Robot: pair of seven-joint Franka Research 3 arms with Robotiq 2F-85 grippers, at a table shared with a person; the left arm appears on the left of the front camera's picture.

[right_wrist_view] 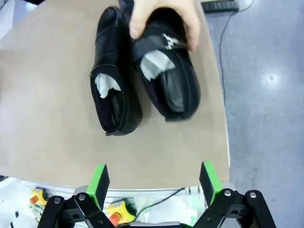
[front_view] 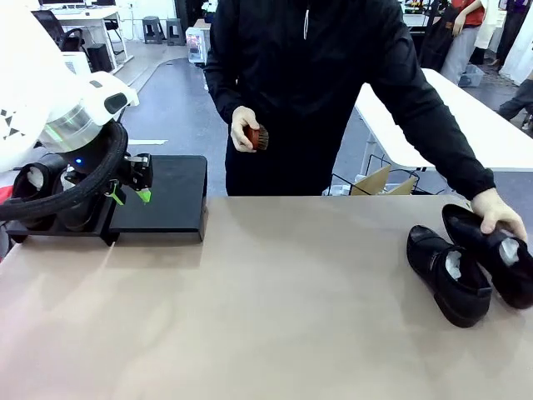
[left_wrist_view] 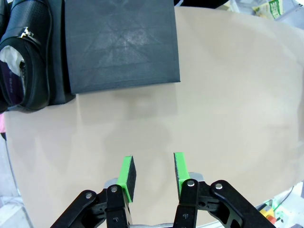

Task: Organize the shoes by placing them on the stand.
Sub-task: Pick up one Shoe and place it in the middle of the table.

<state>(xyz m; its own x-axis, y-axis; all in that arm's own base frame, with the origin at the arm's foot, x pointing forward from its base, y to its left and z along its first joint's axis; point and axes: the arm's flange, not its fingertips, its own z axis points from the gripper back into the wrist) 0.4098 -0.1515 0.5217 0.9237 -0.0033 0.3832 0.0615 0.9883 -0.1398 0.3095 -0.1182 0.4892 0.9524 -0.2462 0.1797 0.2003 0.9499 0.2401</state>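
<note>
Left wrist view: the left end effector [left_wrist_view: 153, 164] hangs above the tan bench [left_wrist_view: 228, 95] with its green pads [left_wrist_view: 127, 173] at a moderate gap and nothing between them. Beyond the fingertips lies a bare matte-black sloped metal stand platform [left_wrist_view: 121, 45]. Just beside it, on the matching second platform [left_wrist_view: 65, 90], rest two glossy black leather dress shoes [left_wrist_view: 31, 52] with white paper stuffing inside. In the front view, the left end effector [front_view: 132, 195] is positioned at the left edge of the bare platform. The two shoes on the stand [front_view: 33, 182] sit further left, partly hidden by the arm and its cable.

Right wrist view: the right end effector [right_wrist_view: 155, 183] is spread wide and holds nothing. It is positioned over an edge of the bench. Ahead, two more glossy black dress shoes lie side by side and touching on the bench, well apart from the stand. These are the free shoe [right_wrist_view: 114, 90] and the gripped shoe [right_wrist_view: 173, 85], which the person's hand [right_wrist_view: 164, 19] holds at its upper. The person's other hand [front_view: 243, 127] holds a reddish-brown object [front_view: 256, 137].
</note>
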